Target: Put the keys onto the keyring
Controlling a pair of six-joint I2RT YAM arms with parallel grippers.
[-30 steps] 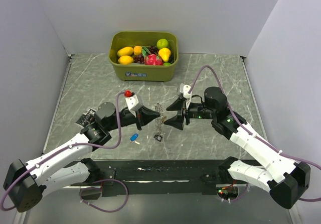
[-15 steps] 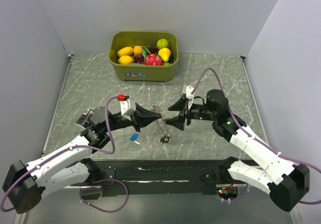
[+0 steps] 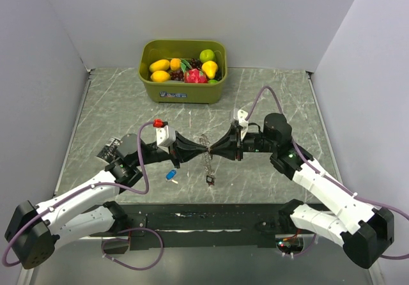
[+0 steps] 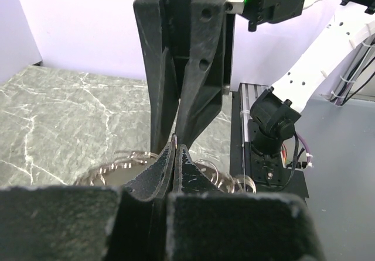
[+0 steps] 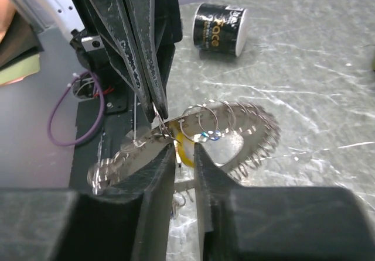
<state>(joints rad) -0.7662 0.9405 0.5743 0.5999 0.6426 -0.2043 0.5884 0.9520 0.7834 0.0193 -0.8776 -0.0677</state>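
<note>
My left hand [image 4: 174, 151] was shut tight, its two tips pressed together on a small ring of the keyring [image 3: 206, 162]. My right hand [image 5: 185, 151] met it tip to tip from the other side, so that the two of them made one dark line above the middle of the bench [image 3: 128, 106]. The right fingers had closed down to a slim gap, and in that gap sat the yellow-orange key [image 5: 186, 154], its coloured head not yet gripped, with a loop of the ring just above it. From my right wrist I could see the left tips pinching the wire right beside my own, and the rest of the silvery loops fanned out to the right of them over the marbled surface. From above, the keyring hung down from the point where my hands met, and its small dark tag [image 3: 209, 181] was at the low end; whether the tag touched the bench I could not tell. A blue key [image 3: 170, 175] lay flat on the bench near my left forearm, apart from the ring. Farther to the left a black can [image 5: 220, 22] with white lettering lay on its side. At the far edge stood a green tub [image 3: 183, 92] filled with toy fruit [image 3: 192, 68], well apart from both hands
</note>
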